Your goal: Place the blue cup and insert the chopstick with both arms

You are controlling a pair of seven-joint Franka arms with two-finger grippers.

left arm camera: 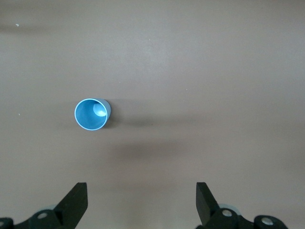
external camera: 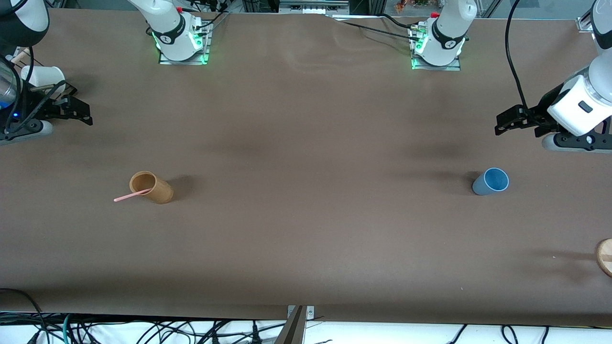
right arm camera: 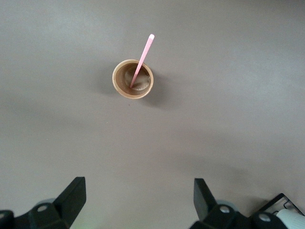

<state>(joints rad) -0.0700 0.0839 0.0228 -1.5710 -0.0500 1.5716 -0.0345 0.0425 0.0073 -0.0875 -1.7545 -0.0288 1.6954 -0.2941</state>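
Both end effectors hang wide open and empty above the counter: the left end effector [external camera: 499,125] at the left arm's end, the right end effector [external camera: 86,114] at the right arm's end, each looking down on its own target. Nothing of the task looks begun. One blue cup [external camera: 491,181] stands upright on the bare counter [external camera: 306,239] toward the left arm's end, apart from everything else and nearer the front camera than the left end effector's spot. One pink chopstick [external camera: 131,195] leans in one tan wooden cup [external camera: 152,187] toward the right arm's end, its upper end sticking out over the rim (the lower end rests inside, as the right wrist view shows). Left to do, by my reading: move the blue cup to its place, draw the chopstick out of the wooden cup, and set it into the blue one. One white cup [external camera: 43,75] also stands near the right end effector.
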